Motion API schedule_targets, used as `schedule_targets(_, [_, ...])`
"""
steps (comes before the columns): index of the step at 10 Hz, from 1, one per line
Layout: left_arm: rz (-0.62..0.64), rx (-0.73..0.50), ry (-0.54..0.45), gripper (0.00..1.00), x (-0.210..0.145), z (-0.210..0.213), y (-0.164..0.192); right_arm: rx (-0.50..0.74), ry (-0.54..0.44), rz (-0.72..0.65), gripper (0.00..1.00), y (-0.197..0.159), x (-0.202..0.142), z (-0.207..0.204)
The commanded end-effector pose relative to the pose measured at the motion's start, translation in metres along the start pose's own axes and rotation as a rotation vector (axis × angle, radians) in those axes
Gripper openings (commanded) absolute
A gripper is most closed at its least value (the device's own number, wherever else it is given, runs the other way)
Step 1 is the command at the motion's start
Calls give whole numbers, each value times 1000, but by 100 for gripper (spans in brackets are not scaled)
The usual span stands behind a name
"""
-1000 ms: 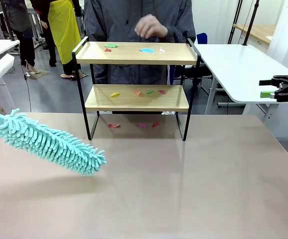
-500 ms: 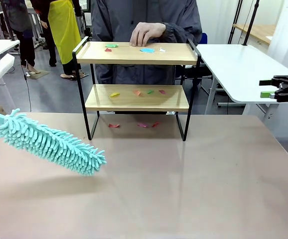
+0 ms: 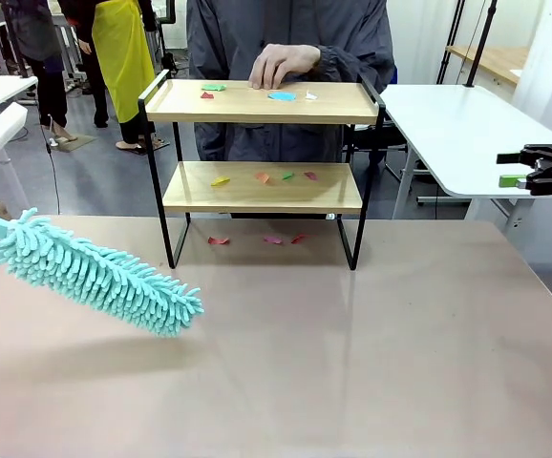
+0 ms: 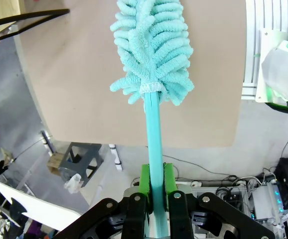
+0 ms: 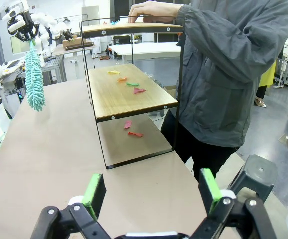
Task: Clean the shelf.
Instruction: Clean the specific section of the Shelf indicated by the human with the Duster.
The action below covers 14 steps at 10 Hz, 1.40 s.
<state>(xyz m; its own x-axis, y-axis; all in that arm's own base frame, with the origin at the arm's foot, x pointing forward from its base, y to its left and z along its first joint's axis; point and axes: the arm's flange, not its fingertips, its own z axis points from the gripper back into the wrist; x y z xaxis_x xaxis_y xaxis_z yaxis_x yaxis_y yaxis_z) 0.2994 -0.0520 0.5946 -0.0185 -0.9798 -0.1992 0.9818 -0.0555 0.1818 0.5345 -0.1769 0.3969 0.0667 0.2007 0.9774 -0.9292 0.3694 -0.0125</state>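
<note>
- Small two-tier wooden shelf (image 3: 333, 196), black-framed, stands at the far side of the beige table (image 3: 371, 363), littered with paper scraps (image 3: 282, 95); a person's hand (image 3: 281, 65) rests on top, likely steadying it.
- Left gripper (image 4: 155, 181) pinches the fluffy teal duster (image 3: 95, 274) by its handle, poised to sweep.
- Right gripper (image 5: 151, 194) is spread and empty, off to the side.

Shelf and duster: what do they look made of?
The shelf: boards look like light wood or wood-look laminate, matte tan; frame is thin and black, probably painted metal. The duster: fluffy teal strands, likely microfibre chenille; handle smooth teal, probably plastic.
</note>
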Motion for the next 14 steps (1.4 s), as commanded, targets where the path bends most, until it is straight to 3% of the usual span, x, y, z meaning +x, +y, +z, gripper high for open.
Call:
schedule_targets(1, [-5, -2, -7, 13, -1, 1, -2, 0, 1, 5, 100, 0, 2, -1])
schedule_targets(5, [0, 0, 0, 13, 0, 0, 0, 0, 1, 5, 100, 0, 2, -1])
schedule_targets(9, [26, 144, -256, 13, 22, 96, -26, 0, 1, 5, 100, 0, 2, -1])
schedule_targets(10, [87, 137, -258, 13, 40, 123, -34, 0, 1, 5, 100, 0, 2, -1])
schedule_targets(12, [234, 121, -360, 13, 80, 174, -46, 0, 1, 5, 100, 0, 2, -1])
schedule_targets(14, [487, 147, -435, 13, 133, 201, -49, 0, 1, 5, 100, 0, 2, -1])
